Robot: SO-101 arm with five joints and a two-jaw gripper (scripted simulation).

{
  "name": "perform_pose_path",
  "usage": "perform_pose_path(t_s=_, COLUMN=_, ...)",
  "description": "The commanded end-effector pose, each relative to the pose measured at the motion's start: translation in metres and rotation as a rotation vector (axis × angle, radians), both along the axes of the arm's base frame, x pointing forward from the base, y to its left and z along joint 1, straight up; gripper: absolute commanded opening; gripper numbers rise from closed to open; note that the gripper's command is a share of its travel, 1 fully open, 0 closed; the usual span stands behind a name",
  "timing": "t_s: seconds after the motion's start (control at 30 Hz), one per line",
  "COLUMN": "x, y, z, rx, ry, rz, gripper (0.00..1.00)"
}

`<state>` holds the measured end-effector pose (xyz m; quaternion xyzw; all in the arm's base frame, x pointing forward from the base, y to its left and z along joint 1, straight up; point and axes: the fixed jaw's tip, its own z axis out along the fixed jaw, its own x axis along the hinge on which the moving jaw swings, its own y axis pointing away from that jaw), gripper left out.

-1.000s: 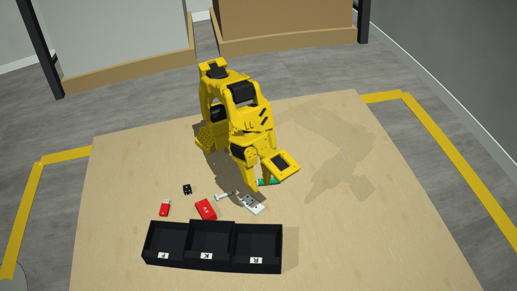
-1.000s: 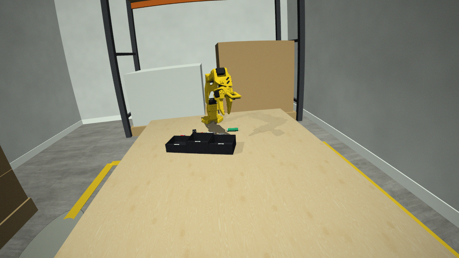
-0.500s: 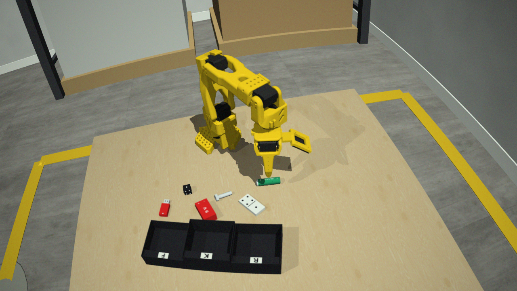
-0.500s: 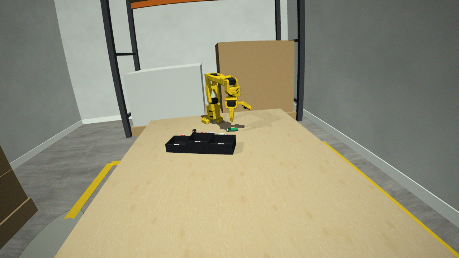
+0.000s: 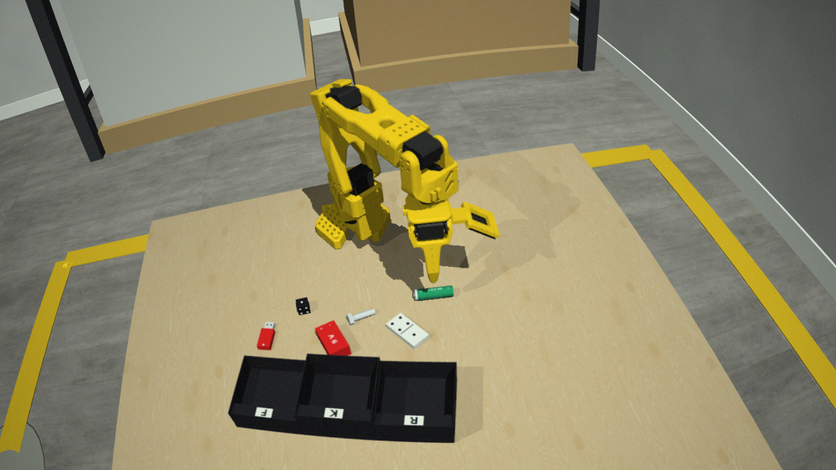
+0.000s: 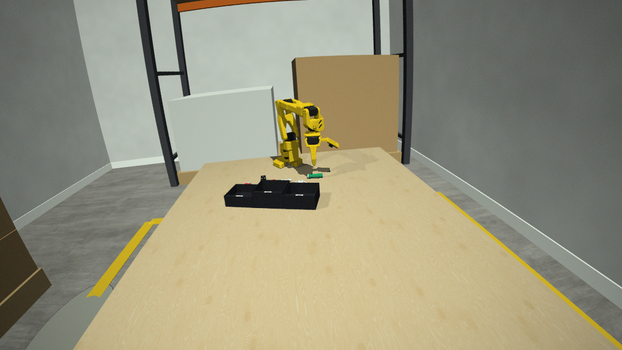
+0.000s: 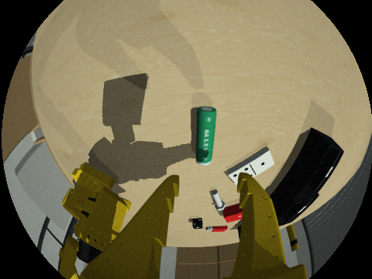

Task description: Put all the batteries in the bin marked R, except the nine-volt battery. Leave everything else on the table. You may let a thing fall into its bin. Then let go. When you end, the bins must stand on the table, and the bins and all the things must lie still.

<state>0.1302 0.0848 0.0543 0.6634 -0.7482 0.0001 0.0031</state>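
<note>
A green cylindrical battery lies on its side on the wooden table. My gripper points down just behind the battery, a little above the table. Its fingers are partly open with nothing between them. A red nine-volt battery lies flat just behind the middle bin. The black bin marked R is the right one of a row of three at the front and looks empty.
Bins marked F and K are in a row with bin R. A white domino, a bolt, a black die and a red USB stick lie between the bins and the arm's base.
</note>
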Motion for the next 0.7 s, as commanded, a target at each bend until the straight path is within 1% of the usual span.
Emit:
perform_pose_path(t_s=0.0, x=0.003, y=0.004, z=0.005, rx=0.027, ry=-0.042, rz=0.018, gripper=0.21)
perform_pose_path(t_s=0.37, x=0.003, y=0.004, z=0.004, rx=0.027, ry=-0.042, rz=0.018, gripper=0.21)
perform_pose_path(t_s=0.5, x=0.004, y=0.004, z=-0.001, rx=0.027, ry=-0.042, rz=0.018, gripper=0.21)
perform_pose_path(t_s=0.67, x=0.005, y=0.005, z=-0.011, rx=0.027, ry=-0.042, rz=0.018, gripper=0.21)
